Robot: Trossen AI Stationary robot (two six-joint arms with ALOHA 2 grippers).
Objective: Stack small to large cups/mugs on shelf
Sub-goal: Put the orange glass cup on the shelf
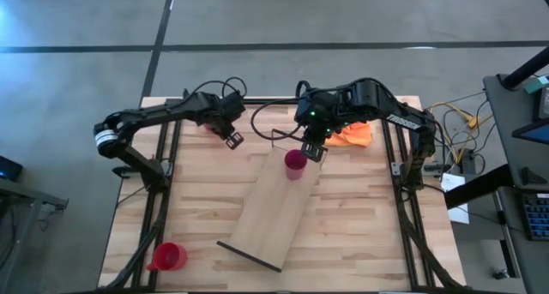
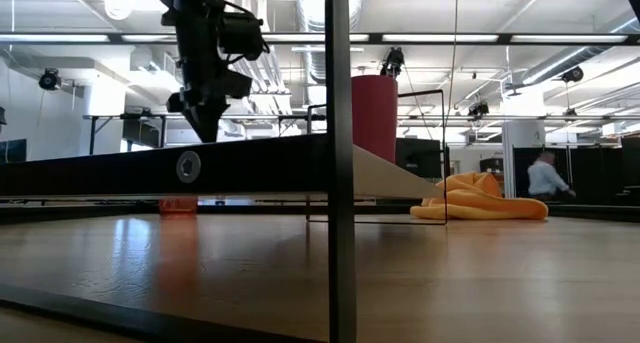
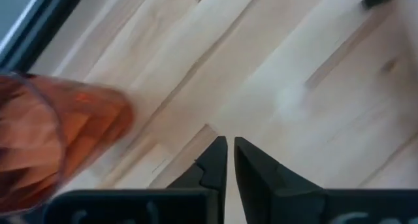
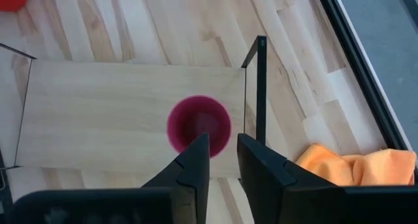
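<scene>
The magenta cup [image 1: 294, 163] [image 4: 199, 125] stands upright on the far end of the pale wood shelf [image 1: 266, 213] [image 4: 98, 113], and it also shows in the low view [image 2: 373, 118]. My right gripper [image 1: 313, 148] [image 4: 223, 149] hovers above it, slightly open, touching nothing. The amber tumbler [image 3: 52, 139] [image 2: 178, 205] stands on the tabletop by the far left. My left gripper [image 1: 232, 138] [image 3: 228, 149] hangs shut above the table beside the tumbler. The red mug [image 1: 167, 256] lies near the table's near left corner.
An orange cloth [image 1: 352, 135] [image 4: 356, 165] lies crumpled on the table right of the shelf's far end. The shelf lies diagonally across the middle, with thin dark end frames [image 4: 260, 87]. Bare planks [image 1: 360, 217] show on the right. A person [image 2: 547, 178] stands far off in the room.
</scene>
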